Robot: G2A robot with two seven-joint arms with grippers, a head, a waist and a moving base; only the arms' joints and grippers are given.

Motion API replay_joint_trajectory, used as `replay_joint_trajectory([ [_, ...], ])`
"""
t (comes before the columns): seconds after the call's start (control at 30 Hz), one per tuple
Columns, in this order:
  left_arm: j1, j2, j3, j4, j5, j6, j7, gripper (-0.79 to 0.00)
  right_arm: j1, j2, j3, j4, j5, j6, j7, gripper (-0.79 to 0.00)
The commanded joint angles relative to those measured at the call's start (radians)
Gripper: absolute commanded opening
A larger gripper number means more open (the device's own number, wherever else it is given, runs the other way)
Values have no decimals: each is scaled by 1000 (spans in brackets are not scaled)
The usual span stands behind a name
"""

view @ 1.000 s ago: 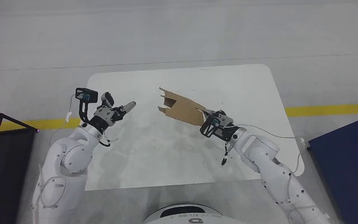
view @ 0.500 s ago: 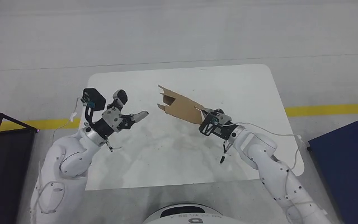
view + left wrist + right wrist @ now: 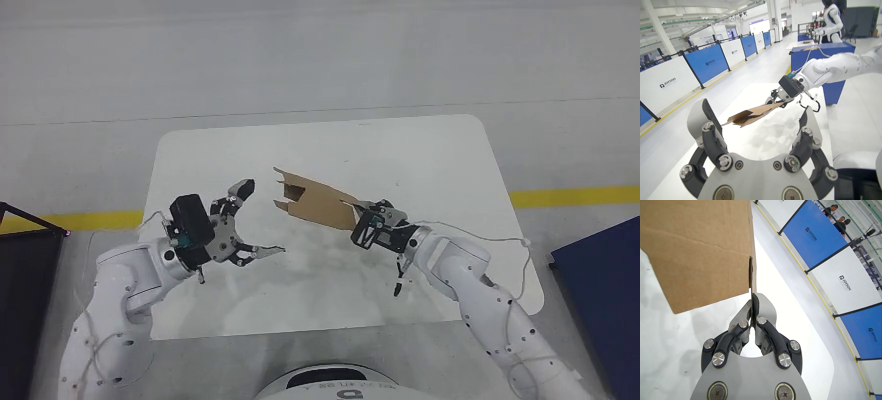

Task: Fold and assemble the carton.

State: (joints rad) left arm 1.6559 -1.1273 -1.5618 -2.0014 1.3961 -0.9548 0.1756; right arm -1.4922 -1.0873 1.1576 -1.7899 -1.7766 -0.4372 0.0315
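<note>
Since the earlier top views, the left arm is being swung from the left side of the table point(image 3: 430, 160) toward the middle of the frame. The wrist is being turned so that the left gripper point(image 3: 262, 218) faces the carton point(image 3: 318, 200), which is being shifted slightly leftward.

The carton, already partly opened out, is being held off the table at the centre of the top view. It is slanting from upper left to lower right, with its notched flaps at the upper-left end.

A slip is being risked, since the whole carton is being carried by one thin edge at one end. If the free end is pushed rather than grasped, the cardboard is likely to be pivoted in the pinch or pulled out of it. A finger driven against a flap edge could also leave a crease off the scored line.

The right gripper point(image 3: 356, 216) is being kept closed on the carton's lower-right edge, with the cardboard pressed between its pads. The left gripper is being held spread wide with nothing in it, near the carton's upper-left end but not touching it.
</note>
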Motion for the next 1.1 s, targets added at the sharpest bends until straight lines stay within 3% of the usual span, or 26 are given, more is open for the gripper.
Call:
replay_joint_trajectory([
  [0.0,-16,3,29,13,134,7,63,0,3,0,-5,1,3,-16,-7,-785],
  [0.17,-44,10,77,67,301,64,192,-25,5,0,-9,2,13,-40,-20,-785],
  [0.37,-59,23,100,101,409,67,282,-105,-3,2,3,10,38,-52,-25,-785],
  [0.47,-63,31,106,101,469,66,317,-203,-4,2,8,15,51,-56,-23,-785],
  [0.5,-64,35,106,101,492,68,331,-268,-3,2,9,18,55,-58,-21,-785],
  [0.53,-66,38,106,102,516,74,345,-382,-1,2,9,21,58,-59,-18,-785],
  [0.97,-77,68,108,145,627,126,446,-665,47,-7,-19,50,94,-59,34,-785],
  [1.03,-79,71,111,149,624,125,448,-757,52,-9,-22,49,86,-47,50,-785],
  [1.07,-81,72,111,153,622,124,448,-785,54,-9,-24,49,83,-41,58,-668],
])
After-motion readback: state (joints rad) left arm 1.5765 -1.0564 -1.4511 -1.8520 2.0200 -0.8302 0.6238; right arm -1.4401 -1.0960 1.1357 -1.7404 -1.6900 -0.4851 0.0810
